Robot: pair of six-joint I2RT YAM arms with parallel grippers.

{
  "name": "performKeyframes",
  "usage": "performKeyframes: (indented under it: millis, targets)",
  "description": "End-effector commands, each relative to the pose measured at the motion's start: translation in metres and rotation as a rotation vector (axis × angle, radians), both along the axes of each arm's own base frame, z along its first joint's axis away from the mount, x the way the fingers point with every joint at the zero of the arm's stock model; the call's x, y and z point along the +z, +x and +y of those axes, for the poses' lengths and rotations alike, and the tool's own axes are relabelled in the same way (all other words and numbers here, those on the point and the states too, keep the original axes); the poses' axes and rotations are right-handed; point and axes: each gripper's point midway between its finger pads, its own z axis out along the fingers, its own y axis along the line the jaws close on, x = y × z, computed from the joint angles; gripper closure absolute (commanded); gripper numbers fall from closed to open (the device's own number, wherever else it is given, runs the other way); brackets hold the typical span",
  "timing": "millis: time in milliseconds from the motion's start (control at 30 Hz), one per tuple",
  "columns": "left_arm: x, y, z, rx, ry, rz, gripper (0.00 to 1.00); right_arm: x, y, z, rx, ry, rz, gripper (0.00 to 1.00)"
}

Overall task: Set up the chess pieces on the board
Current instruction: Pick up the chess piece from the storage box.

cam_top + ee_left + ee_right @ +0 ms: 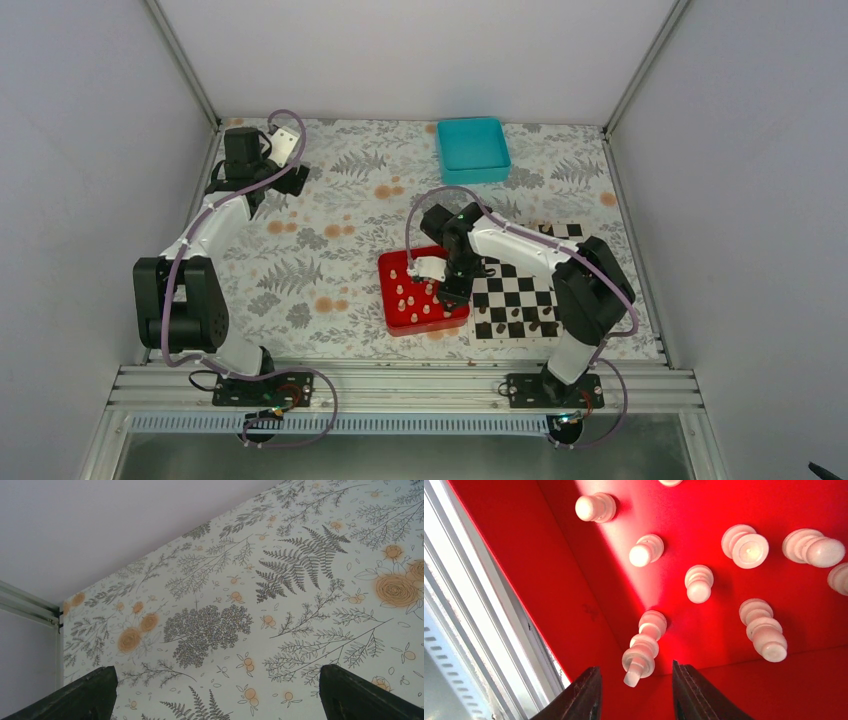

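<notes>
Several pale chess pieces stand in a red tray just left of the checkered board. My right gripper hangs over the tray's right side. In the right wrist view its jaws stand open on either side of a tall pale piece, not touching it. Around it stand other pale pieces on the red tray floor. My left gripper is far off at the back left, wide open over the flowered cloth, its fingers holding nothing.
A teal tray sits at the back centre. Dark pieces stand along the board's near rows. The right arm's forearm stretches over the board's far left part. An aluminium rail runs beyond the red tray's wall.
</notes>
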Motion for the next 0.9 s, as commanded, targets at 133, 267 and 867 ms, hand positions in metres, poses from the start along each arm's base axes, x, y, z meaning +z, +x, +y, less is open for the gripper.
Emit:
performKeyframes:
  millis: [133, 267, 867]
  targets:
    - [0.002, 0.003, -0.003, -0.017, -0.002, -0.007, 0.00, -0.008, -0.004, 0.002, -0.013, 0.008, 0.013, 0.62]
    - [0.002, 0.004, -0.003, -0.018, -0.003, -0.008, 0.00, -0.009, -0.004, 0.002, -0.010, 0.009, 0.010, 0.62]
    - [0.002, 0.004, -0.004, -0.022, -0.006, -0.006, 0.00, -0.015, -0.001, 0.001, -0.010, 0.003, -0.006, 0.81]
